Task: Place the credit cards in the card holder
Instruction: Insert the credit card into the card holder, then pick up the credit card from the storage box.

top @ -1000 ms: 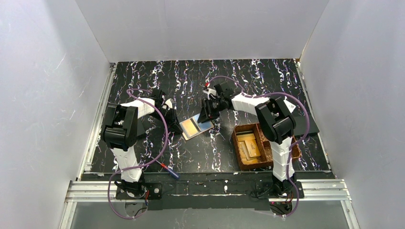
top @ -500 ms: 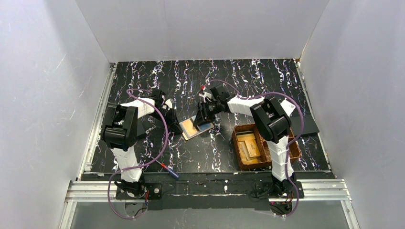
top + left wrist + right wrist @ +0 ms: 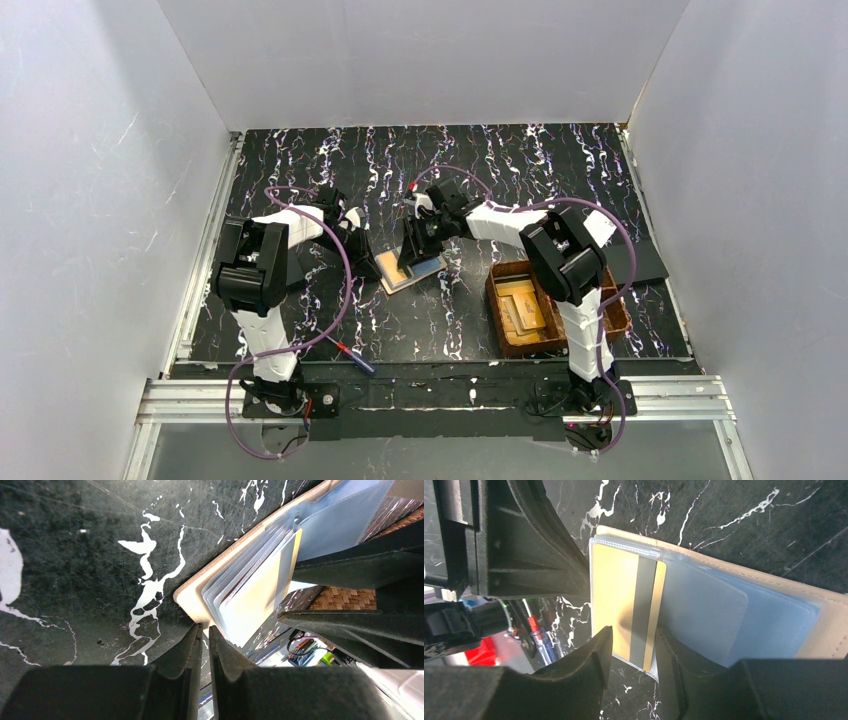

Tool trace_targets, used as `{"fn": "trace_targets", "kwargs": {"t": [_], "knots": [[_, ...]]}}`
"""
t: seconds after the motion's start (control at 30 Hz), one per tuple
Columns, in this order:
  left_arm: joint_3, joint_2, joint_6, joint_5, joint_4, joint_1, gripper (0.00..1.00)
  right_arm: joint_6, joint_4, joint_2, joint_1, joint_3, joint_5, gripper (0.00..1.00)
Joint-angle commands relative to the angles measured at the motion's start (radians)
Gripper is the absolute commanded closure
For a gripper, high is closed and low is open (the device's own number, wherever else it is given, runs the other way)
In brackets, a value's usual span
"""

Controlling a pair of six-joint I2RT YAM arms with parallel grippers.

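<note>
Card holder [image 3: 826, 627]: lay open at table centre between the arms, tan lining up and clear sleeves fanned for access.
Gold card [image 3: 616, 605]: lay at the frontmost sleeve [image 3: 704, 615], apparently partly seated.
Right gripper [image 3: 631, 636]: jaws slightly parted, straddling the card's near edge. The card lay flat in the gap, unclamped. Judged to be nudging it in.
Left gripper [image 3: 204, 629]: jaws at a thin slit by the holder's corner, pinch on the cover unresolved. Judged to brace the holder against the push.
Other cards [image 3: 523, 303]: in the woven tray [image 3: 497, 300], well apart.
</note>
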Motion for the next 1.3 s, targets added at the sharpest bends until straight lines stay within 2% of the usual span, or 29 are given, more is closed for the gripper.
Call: {"fn": "trace_targets", "kwargs": {"t": [0.0, 0.13, 0.23, 0.3, 0.43, 0.63, 0.73, 0.77, 0.87, 0.97, 1.03, 1.27], "knots": [[0.000, -0.007, 0.021, 0.000, -0.004, -0.005, 0.91, -0.101, -0.135, -0.032, 0.042, 0.060, 0.115, 0.54], [0.012, -0.040, 0.039, -0.035, -0.042, -0.003, 0.86, -0.205, -0.363, -0.056, 0.028, 0.215, 0.260, 0.50], [0.020, -0.081, 0.065, -0.075, -0.092, -0.003, 0.80, -0.266, -0.555, -0.114, 0.028, 0.329, 0.404, 0.41], [0.016, -0.116, 0.085, -0.097, -0.122, -0.003, 0.76, -0.286, -0.669, -0.180, 0.028, 0.343, 0.477, 0.35], [0.002, -0.202, 0.119, -0.136, -0.154, -0.004, 0.72, -0.272, -0.775, -0.413, 0.028, 0.219, 0.647, 0.24], [-0.005, -0.278, 0.157, -0.170, -0.138, -0.005, 0.60, -0.158, -0.864, -0.747, 0.017, -0.108, 0.923, 0.23], [-0.011, -0.288, 0.171, -0.163, -0.124, -0.004, 0.56, -0.065, -0.834, -0.853, -0.040, -0.258, 0.884, 0.26], [-0.019, -0.293, 0.173, -0.160, -0.116, -0.005, 0.54, -0.031, -0.787, -0.892, -0.052, -0.318, 0.854, 0.30], [-0.046, -0.311, 0.174, -0.157, -0.090, -0.011, 0.51, -0.003, -0.628, -0.957, -0.058, -0.447, 0.769, 0.33], [-0.062, -0.326, 0.178, -0.161, -0.087, -0.023, 0.50, -0.035, -0.647, -0.948, -0.058, -0.466, 0.843, 0.36], [-0.073, -0.338, 0.179, -0.176, -0.083, -0.035, 0.50, -0.056, -0.686, -0.935, -0.058, -0.457, 0.868, 0.41], [-0.087, -0.356, 0.161, -0.185, -0.066, -0.059, 0.49, -0.068, -0.640, -0.932, -0.058, -0.537, 0.776, 0.45]]}}
